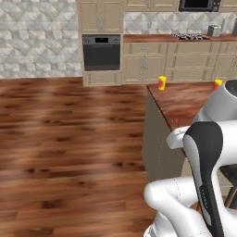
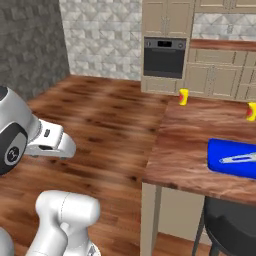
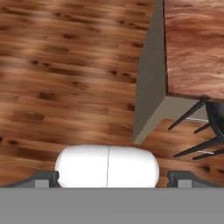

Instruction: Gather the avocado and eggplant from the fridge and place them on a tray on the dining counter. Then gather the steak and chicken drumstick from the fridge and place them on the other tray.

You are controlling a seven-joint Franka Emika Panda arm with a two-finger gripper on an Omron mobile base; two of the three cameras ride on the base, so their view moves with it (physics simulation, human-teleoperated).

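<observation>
gripper (image 3: 112,177) spread wide, empty, over bare floor; dining counter (image 2: 190,145) corner at one o'clock, blue tray (image 2: 235,159) waiting. best drive fridge-ward, arm tucked clear of that corner.

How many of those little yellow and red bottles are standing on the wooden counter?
2. One bottle stands at the counter's far corner nearest the oven; the other bottle stands further along the same far edge. More could be out of frame.

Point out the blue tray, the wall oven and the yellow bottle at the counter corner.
blue tray (image 2: 235,159), right base view, on its blue surface left of the utensil.
wall oven (image 1: 101,54), left base view, on the dark door glass.
yellow bottle (image 2: 183,97), right base view, on its body.
</observation>
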